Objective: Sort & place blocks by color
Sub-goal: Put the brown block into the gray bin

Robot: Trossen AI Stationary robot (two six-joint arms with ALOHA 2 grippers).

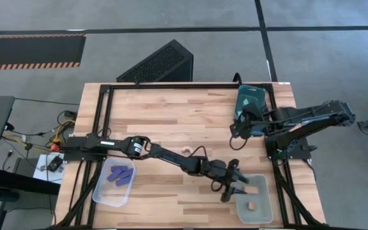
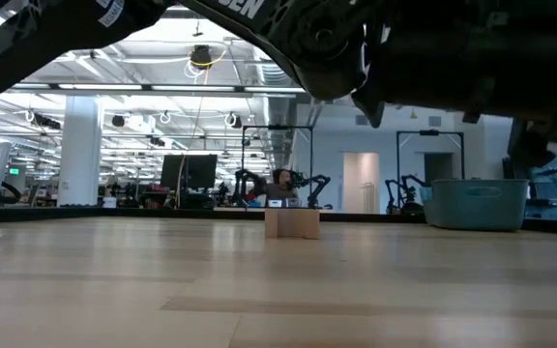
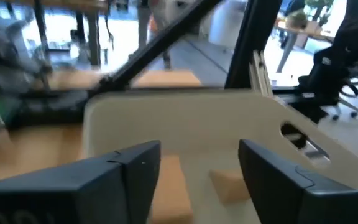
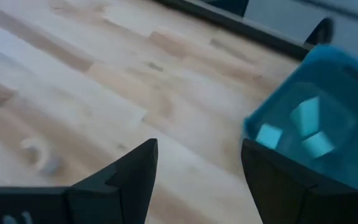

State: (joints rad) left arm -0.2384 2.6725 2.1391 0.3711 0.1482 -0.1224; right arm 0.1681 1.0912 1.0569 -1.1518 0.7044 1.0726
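Left tool (image 3: 197,180) spread over clear bin (image 3: 185,118) — tan block (image 3: 169,186) between fingers, unclamped, right tool (image 4: 197,180) spread.

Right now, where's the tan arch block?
In the high view the tan arch block sits alone on the table near its middle, just beyond the left arm's forearm, between the two clear bins.

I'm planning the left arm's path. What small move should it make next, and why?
Probably lift the left end effector clear of the clear bin: its fingers stand apart over it, with tan blocks lying below. A tan arch remains on the table.
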